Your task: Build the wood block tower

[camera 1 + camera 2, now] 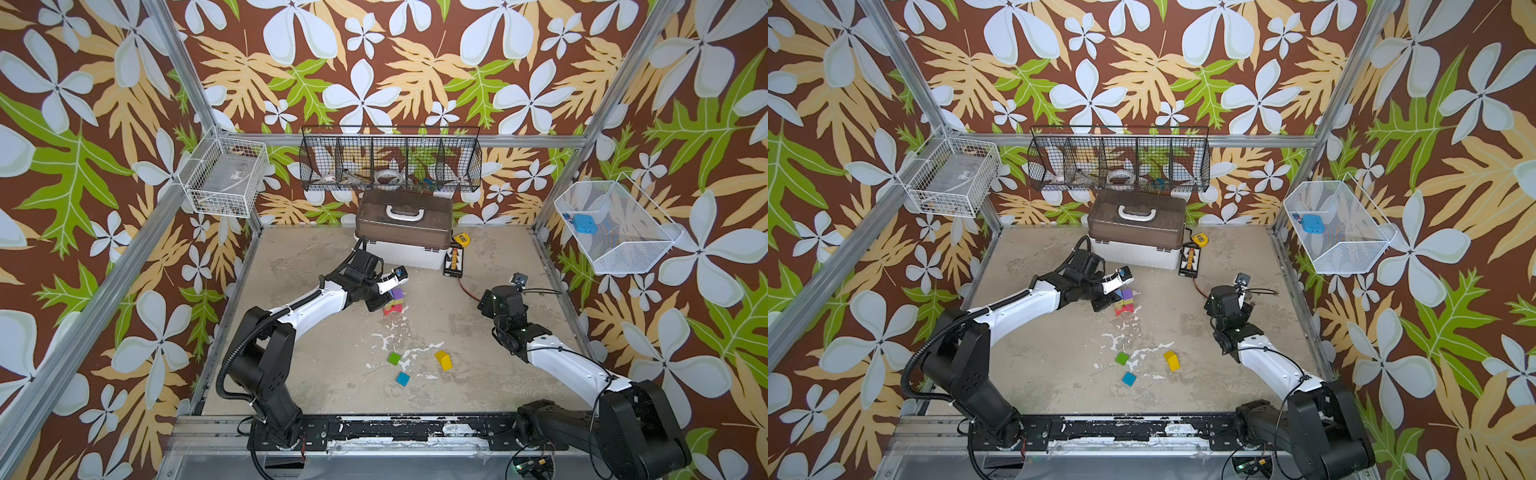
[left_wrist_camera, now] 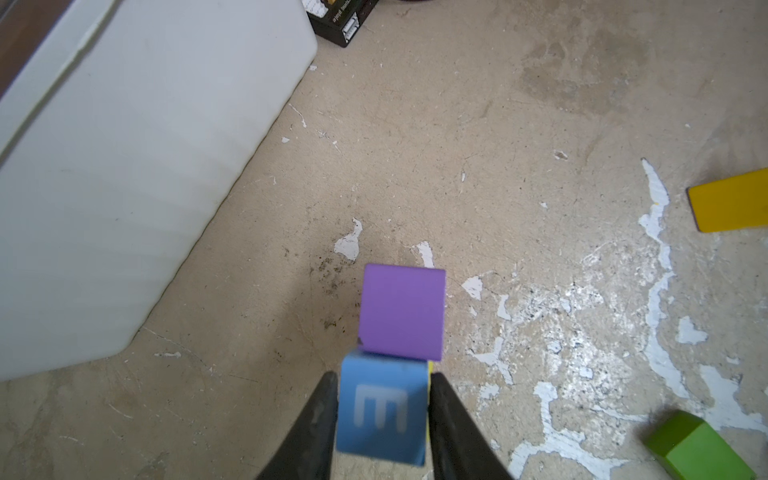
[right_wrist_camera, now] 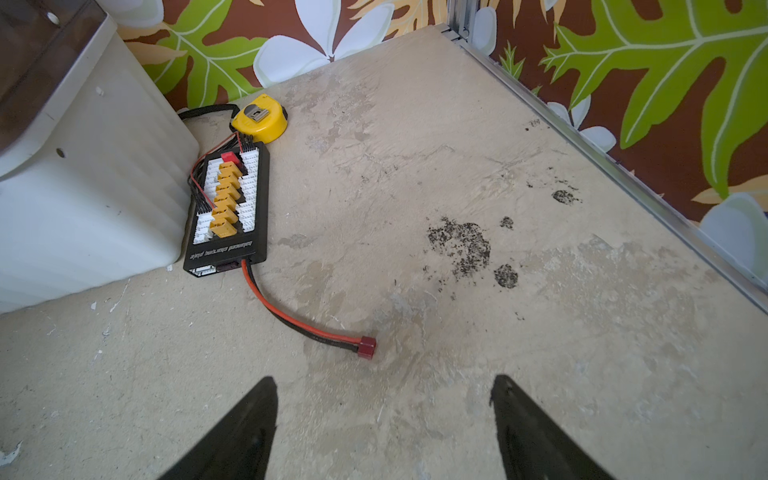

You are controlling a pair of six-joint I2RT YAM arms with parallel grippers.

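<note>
Stained tabletop [image 1: 457,324]: found left gripper [image 2: 382,376] flanking blue block [image 2: 380,411] beside purple cube [image 2: 402,313], grip unconfirmed; found right gripper [image 3: 385,377] spread.

The table [image 1: 316,374] is a worn beige surface with flaked white patches near its middle. At its far edge stands a white box [image 1: 409,255] with a brown lid, a black charging board [image 1: 453,260] just beside it, a yellow tape measure [image 1: 460,239] behind the board and a red-and-black cable [image 3: 291,318] trailing from it. Nearer the front, a green block [image 1: 394,358], a blue block [image 1: 402,378] and a yellow block [image 1: 443,360] lie apart, with the tower's red base piece [image 1: 394,309] between them and the box.
</note>
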